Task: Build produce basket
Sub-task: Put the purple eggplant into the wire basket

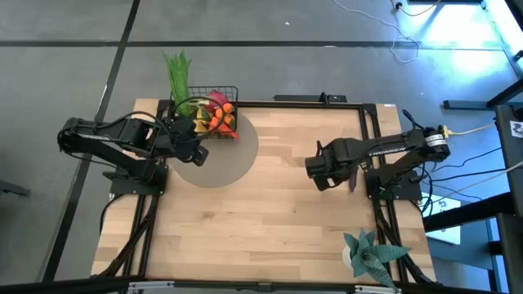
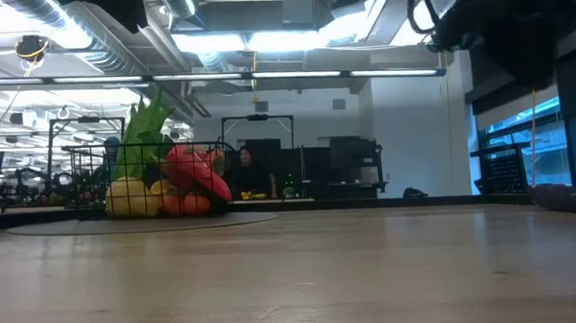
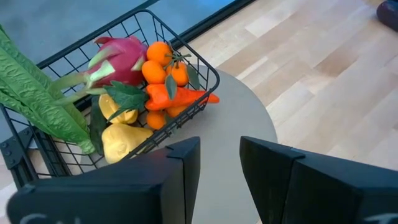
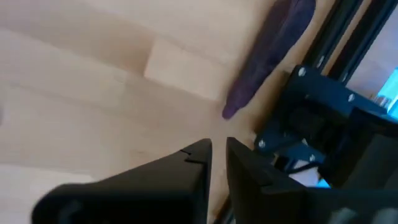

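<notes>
The black wire basket (image 1: 222, 91) stands on a round grey mat (image 1: 237, 159) at the table's far left. It holds a pink dragon fruit (image 3: 118, 59), tangerines (image 3: 157, 70), an orange carrot (image 3: 186, 98) poking through the mesh, yellow fruits (image 3: 121, 140) and a long green leek (image 3: 37, 99) sticking up over the rim. My left gripper (image 3: 221, 165) hovers open over the mat just beside the basket, holding nothing. A purple eggplant (image 4: 273, 50) lies on the table by the right arm's base. My right gripper (image 4: 219, 155) is shut above the wood near the eggplant, apart from it.
A blue-green spiky plant (image 1: 372, 253) stands at the table's near right corner. Black frame rails (image 1: 368, 122) run along the table's edges, and the right arm's base (image 4: 323, 124) sits close to the eggplant. Bare wood (image 1: 261, 220) spans the middle.
</notes>
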